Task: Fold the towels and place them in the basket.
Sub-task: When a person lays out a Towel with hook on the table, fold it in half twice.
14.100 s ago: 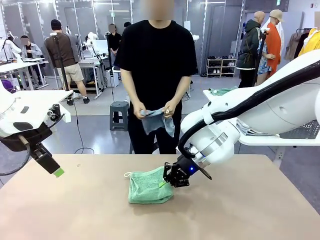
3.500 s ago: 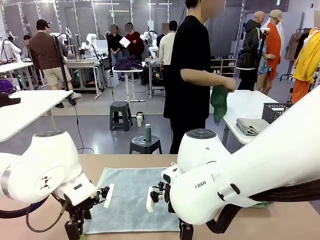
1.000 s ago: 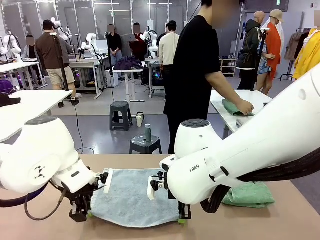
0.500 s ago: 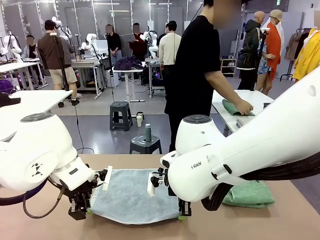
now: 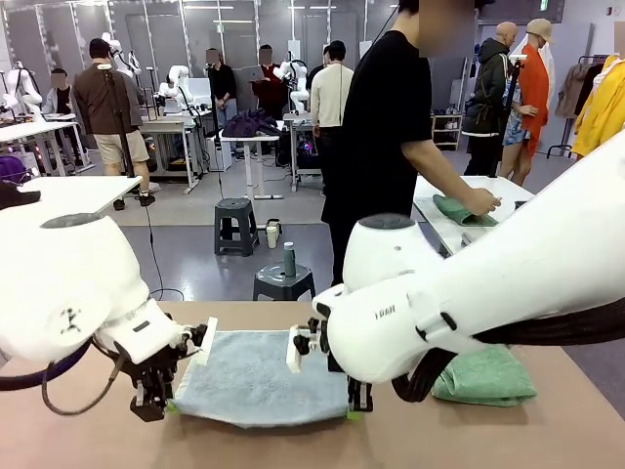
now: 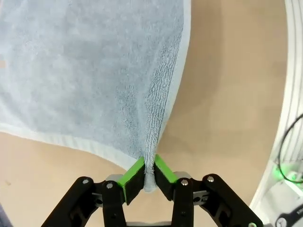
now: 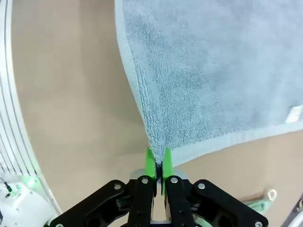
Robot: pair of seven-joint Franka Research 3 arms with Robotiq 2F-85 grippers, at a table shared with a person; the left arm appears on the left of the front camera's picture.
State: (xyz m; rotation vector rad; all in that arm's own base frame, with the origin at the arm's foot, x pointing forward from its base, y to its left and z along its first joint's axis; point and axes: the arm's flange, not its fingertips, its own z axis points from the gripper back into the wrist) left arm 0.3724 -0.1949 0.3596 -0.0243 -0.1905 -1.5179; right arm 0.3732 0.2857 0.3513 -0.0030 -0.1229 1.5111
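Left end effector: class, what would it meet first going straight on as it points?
The blue-grey towel, whose corner the left end effector pinches; just beyond that, probably the table, though depth is unclear.

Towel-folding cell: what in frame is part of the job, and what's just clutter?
Job:
- blue-grey towel, near corners pinched by the left tool and right tool
- folded green towel on the table

Lying about:
- purple clothes heap
- far stool
- nearer stool with a bottle on it
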